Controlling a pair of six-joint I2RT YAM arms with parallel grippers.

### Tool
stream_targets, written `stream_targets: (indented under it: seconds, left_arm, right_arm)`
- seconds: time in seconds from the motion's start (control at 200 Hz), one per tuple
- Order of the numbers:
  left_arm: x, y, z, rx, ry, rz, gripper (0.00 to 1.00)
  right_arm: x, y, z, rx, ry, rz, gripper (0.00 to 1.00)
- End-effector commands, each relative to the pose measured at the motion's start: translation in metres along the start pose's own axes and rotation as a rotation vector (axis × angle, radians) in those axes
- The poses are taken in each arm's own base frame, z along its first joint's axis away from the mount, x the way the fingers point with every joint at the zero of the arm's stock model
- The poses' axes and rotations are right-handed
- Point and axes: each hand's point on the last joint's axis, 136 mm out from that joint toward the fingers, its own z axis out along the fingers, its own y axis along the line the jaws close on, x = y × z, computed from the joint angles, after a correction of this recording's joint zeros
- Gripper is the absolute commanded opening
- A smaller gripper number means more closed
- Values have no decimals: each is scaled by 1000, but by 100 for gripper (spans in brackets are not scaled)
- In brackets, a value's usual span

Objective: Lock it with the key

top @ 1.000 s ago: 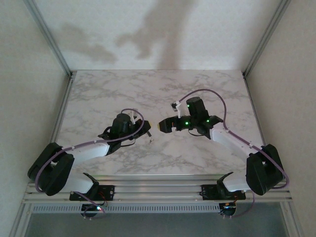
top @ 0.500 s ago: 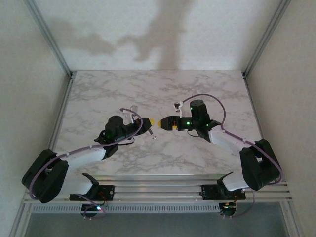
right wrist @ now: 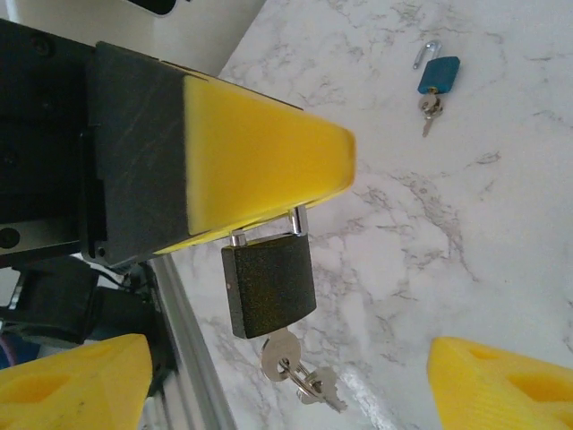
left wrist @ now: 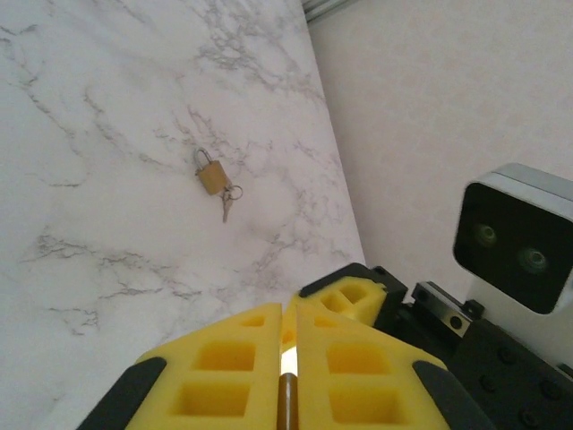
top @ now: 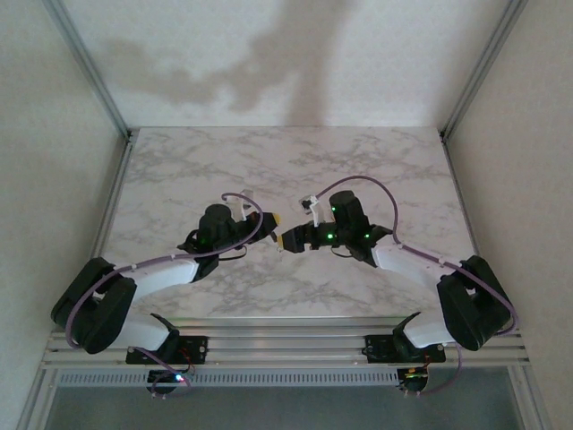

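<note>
Marble table (top: 376,161), pale walls (top: 403,54); both arms meet mid-table.
Left gripper (top: 270,220) jaws clenched on black padlock (right wrist: 269,285) shackle, key (right wrist: 279,347) in its underside; right gripper (top: 288,238) jaws spread either side of padlock, now nearer than before.

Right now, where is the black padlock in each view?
Top external: the black padlock is a tiny speck just left of centre, between the two arms' tips.
Left wrist: hidden under the left arm's yellow jaws, shut, bottom centre.
Right wrist: centre, hanging by its shackle from those jaws, key at its base.
Shared landmark: the left arm's yellow jaws.
</note>
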Motion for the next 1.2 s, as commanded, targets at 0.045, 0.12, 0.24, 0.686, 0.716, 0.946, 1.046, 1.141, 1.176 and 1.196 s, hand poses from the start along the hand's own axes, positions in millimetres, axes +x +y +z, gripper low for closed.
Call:
stream_targets:
  seconds: [0.045, 0.12, 0.24, 0.686, 0.716, 0.946, 1.046, 1.141, 1.176, 1.196]
  left_arm:
    - [-13, -3, 6, -4, -23, -9, 0]
    - [-11, -3, 8, 1, -9, -16, 0]
    - [-9, -1, 9, -5, 2, -21, 0]
    - [1, -9, 16, 7, 38, -5, 0]
    - [1, -9, 16, 7, 39, -4, 0]
    - [8, -14, 21, 7, 60, 17, 0]
    - [10, -18, 22, 8, 63, 28, 0]
    - [7, -19, 21, 6, 55, 31, 0]
    - [7, -20, 21, 7, 54, 34, 0]
    - [7, -20, 21, 7, 55, 35, 0]
  right_arm:
    - [3, 6, 2, 53, -4, -106, 73]
    - [3, 5, 4, 79, -2, -125, 69]
    - [4, 7, 8, 80, 7, -139, 64]
    - [4, 9, 19, 106, 10, -166, 53]
    - [2, 10, 19, 106, 5, -166, 53]
    - [0, 7, 24, 119, -3, -156, 45]
    - [0, 7, 26, 117, 1, -156, 42]
    - [1, 6, 26, 122, 5, -158, 39]
    - [2, 6, 26, 124, 6, -157, 38]
    - [2, 5, 26, 127, 7, -155, 38]
